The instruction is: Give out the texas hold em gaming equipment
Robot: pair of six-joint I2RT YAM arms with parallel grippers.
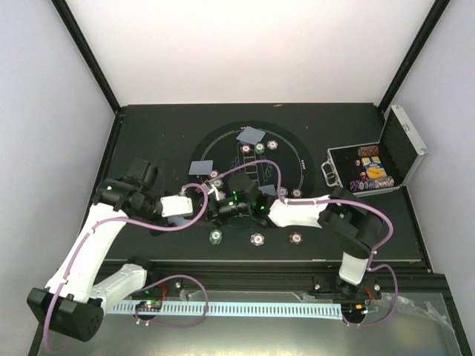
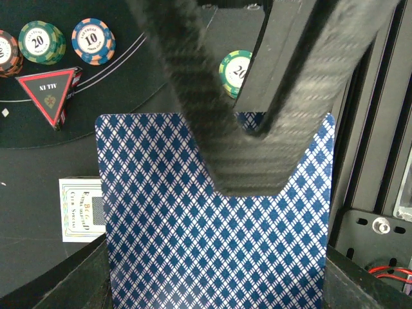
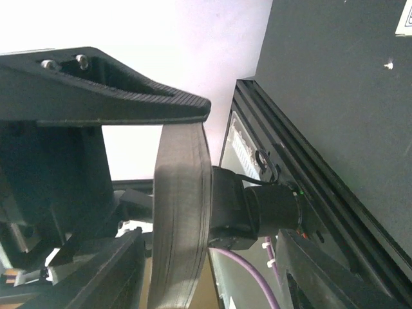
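My left gripper [image 1: 211, 202] [image 2: 215, 280] is shut on a stack of playing cards [image 2: 212, 244] with a blue diamond-patterned back, held over the near part of the mat. My right gripper [image 1: 228, 208] [image 3: 212, 273] meets it from the right. Its jaws stand open round the stack, whose grey edge [image 3: 183, 225] shows between them with gaps on both sides. One black right finger [image 2: 219, 129] lies across the card back. A red triangle marker [image 2: 48, 96] and striped chips [image 2: 92, 40] lie on the mat. Two cards [image 1: 251, 135] [image 1: 200, 167] lie face down farther back.
The round black mat [image 1: 223, 141] carries single chips along its near rim [image 1: 216, 236] [image 1: 257, 239] [image 1: 296, 238]. An open silver case [image 1: 375, 167] with chips stands at the right. A white printed card [image 2: 84, 209] lies beside the held stack. The table's front rail [image 3: 277, 174] runs close by.
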